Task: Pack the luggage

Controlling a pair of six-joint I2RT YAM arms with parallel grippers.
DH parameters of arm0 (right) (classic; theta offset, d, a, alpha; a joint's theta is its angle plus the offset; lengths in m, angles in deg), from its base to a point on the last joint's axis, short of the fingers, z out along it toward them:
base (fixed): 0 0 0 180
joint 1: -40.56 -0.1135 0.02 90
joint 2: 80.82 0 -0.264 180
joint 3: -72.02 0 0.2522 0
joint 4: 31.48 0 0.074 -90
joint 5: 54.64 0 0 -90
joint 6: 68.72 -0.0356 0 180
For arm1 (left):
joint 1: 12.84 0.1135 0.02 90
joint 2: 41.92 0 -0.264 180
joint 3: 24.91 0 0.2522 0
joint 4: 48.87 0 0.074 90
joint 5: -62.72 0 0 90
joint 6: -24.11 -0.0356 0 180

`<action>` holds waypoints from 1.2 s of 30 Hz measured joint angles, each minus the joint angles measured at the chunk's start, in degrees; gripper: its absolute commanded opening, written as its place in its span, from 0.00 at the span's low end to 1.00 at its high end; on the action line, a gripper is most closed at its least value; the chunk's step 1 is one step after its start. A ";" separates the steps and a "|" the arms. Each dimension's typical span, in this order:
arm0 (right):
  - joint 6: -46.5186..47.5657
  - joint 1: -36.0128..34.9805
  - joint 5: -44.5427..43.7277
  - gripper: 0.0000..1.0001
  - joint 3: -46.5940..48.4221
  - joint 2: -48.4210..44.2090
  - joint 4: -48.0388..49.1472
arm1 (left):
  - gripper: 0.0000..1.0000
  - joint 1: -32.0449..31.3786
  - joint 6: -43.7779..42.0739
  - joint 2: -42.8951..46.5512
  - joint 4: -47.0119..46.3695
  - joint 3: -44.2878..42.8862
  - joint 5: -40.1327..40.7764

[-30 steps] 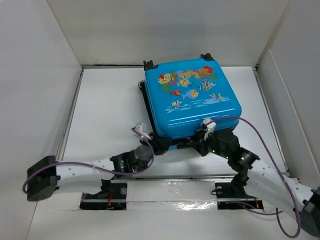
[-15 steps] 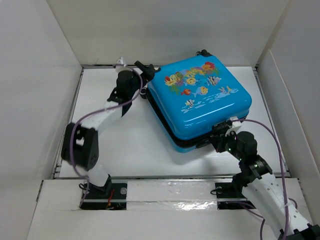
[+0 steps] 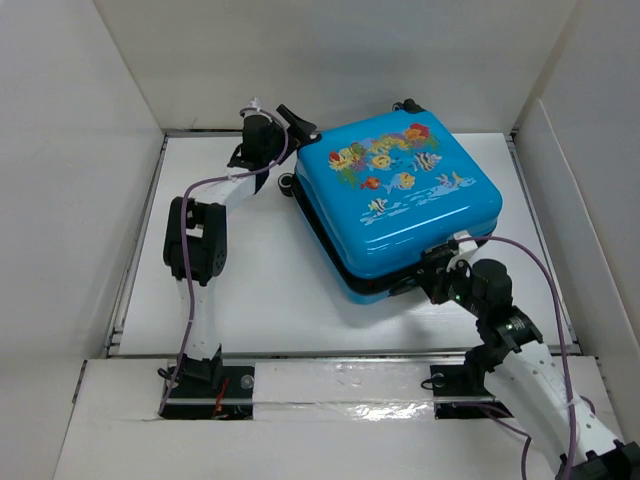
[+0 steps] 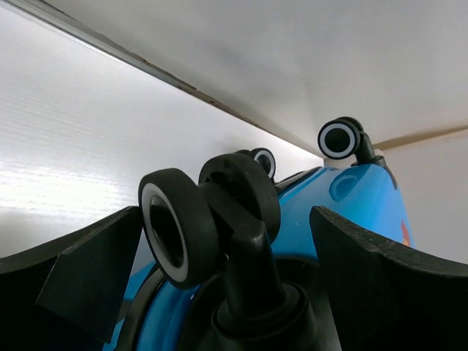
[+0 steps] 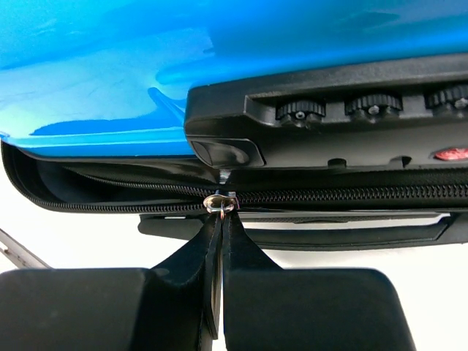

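The luggage (image 3: 400, 200) is a bright blue hard-shell case with fish print, lying flat and turned at an angle on the white table (image 3: 230, 280). My left gripper (image 3: 300, 125) is at its far left corner, open, with a black-and-white wheel (image 4: 179, 227) between the fingers (image 4: 88, 270) and apart from both. My right gripper (image 3: 440, 262) is at the near edge, shut on the metal zipper pull (image 5: 221, 203). The zipper (image 5: 329, 194) is closed to the right of the pull. Left of the pull the seam (image 5: 88, 191) gapes a little. The inside is hidden.
White walls (image 3: 330, 60) enclose the table at the back and both sides. Combination lock dials (image 5: 300, 110) sit above the zipper, and a black handle (image 5: 292, 232) lies below it. Two more wheels (image 4: 340, 139) show at the luggage's far end.
My left arm swung from the luggage's near edge to its far left corner and opened around a wheel. The luggage turned and shifted right. My right gripper stayed shut at the near edge.
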 measured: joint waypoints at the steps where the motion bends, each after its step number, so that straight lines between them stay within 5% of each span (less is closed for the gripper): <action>1: 0.17 -0.31 0.02 0.00 0.11 0.44 0.15 | 0.97 -0.02 0.55 -1.01 -0.09 -1.07 -0.42; 14: 0.66 -3.87 -0.04 0.00 0.42 3.39 2.38 | 0.72 1.14 7.30 -10.27 -4.37 -10.80 -1.92; 17: 0.61 -4.07 -0.04 0.00 0.48 3.72 2.62 | 0.35 1.14 8.90 -12.76 -6.16 -12.92 -1.60; 18: 0.61 -4.22 -0.11 0.00 0.50 3.72 2.58 | 0.10 1.27 9.55 -13.29 -9.38 -12.70 -0.28; 19: 0.61 -4.37 -0.15 0.00 0.50 3.76 2.56 | 0.01 1.57 10.25 -13.35 -12.57 -12.00 -0.39; 25: 0.59 -4.61 -0.28 0.00 0.52 4.50 2.93 | 0.00 1.95 11.78 -7.80 -19.56 -0.09 -0.20; 35: 1.97 -5.03 0.17 0.00 3.08 7.89 1.77 | 0.00 2.82 3.89 17.64 -21.40 8.61 -0.28; 36: 2.16 -5.11 0.17 0.00 3.08 7.82 1.62 | 0.12 2.97 2.69 18.27 -20.26 7.19 -0.81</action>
